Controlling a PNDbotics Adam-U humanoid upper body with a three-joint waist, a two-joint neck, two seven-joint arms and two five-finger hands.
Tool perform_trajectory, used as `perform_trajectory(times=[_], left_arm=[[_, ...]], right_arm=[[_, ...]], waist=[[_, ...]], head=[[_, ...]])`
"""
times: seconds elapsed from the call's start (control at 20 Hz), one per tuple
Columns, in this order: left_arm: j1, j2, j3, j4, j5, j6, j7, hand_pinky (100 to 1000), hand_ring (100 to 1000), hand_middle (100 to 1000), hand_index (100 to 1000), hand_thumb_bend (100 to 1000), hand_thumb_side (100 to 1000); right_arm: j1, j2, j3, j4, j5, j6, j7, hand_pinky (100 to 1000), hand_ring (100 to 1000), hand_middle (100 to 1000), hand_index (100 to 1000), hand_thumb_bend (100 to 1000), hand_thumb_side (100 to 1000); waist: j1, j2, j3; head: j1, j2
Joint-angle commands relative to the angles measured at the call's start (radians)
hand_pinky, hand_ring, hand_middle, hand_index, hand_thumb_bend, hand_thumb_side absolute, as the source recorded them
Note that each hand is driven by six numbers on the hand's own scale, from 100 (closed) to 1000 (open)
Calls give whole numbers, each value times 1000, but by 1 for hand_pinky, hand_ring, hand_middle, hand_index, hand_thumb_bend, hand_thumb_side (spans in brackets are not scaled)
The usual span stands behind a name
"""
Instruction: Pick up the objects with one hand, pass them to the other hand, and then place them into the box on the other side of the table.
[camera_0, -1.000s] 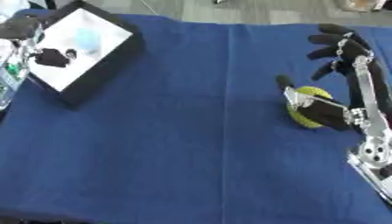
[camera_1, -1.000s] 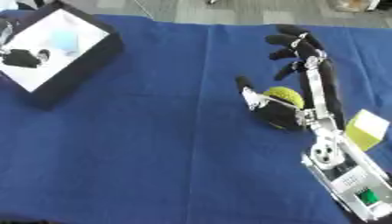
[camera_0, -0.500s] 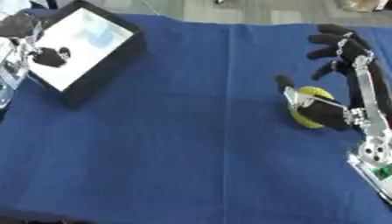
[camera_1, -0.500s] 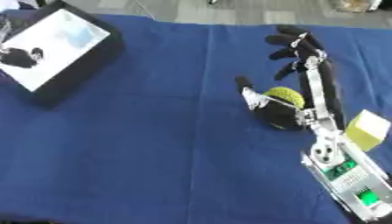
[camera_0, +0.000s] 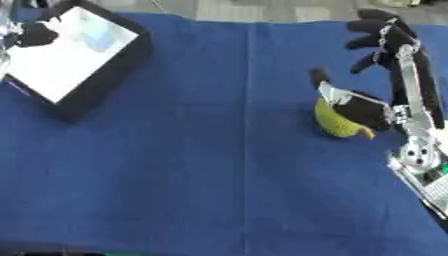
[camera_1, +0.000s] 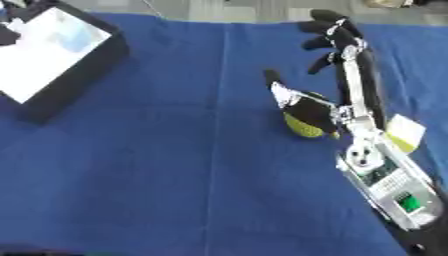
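Observation:
A yellow-green rounded object (camera_0: 336, 123) lies on the blue cloth at the right. My right hand (camera_0: 413, 95) stands over it, fingers bent and pointing left, its thumb (camera_0: 320, 80) stretched out to the left above the object. The black base of the thumb is above the object, not touching it. A black box (camera_0: 107, 84) with a white inside sits tilted at the far left corner. A black part of my left hand (camera_0: 37, 34) shows at that box's far left rim; its fingers reach over the white inside.
A pale yellow block (camera_1: 404, 132) lies near the table's right edge, behind my right forearm (camera_1: 385, 175). Blue cloth (camera_0: 192, 165) covers the table between the box and the object.
The whole picture has shifted slightly, so the camera moved. The right hand stays over the yellow-green object and the box stays in place.

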Motion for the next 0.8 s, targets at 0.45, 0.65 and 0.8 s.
perform_trajectory(times=[0.45, 0.65, 0.8], left_arm=[[82, 70, 33, -289, 251, 31, 84, 815, 652, 596, 737, 100, 418], [116, 33, 50, -319, 331, 31, 150, 797, 631, 578, 727, 100, 478], [139, 10, 63, -329, 400, 3, 212, 782, 622, 572, 727, 100, 517]], right_arm=[[43, -123, -140, -21, -81, 47, 41, 444, 689, 886, 722, 505, 158], [75, -149, -192, -21, -144, 61, 49, 444, 689, 877, 727, 508, 172], [103, -177, -222, -21, -159, 76, 77, 447, 687, 854, 726, 498, 183]], waist=[[0, -43, -14], [-5, -47, -15], [-11, -48, -15]], head=[[-40, 17], [-51, 22], [-65, 28]])
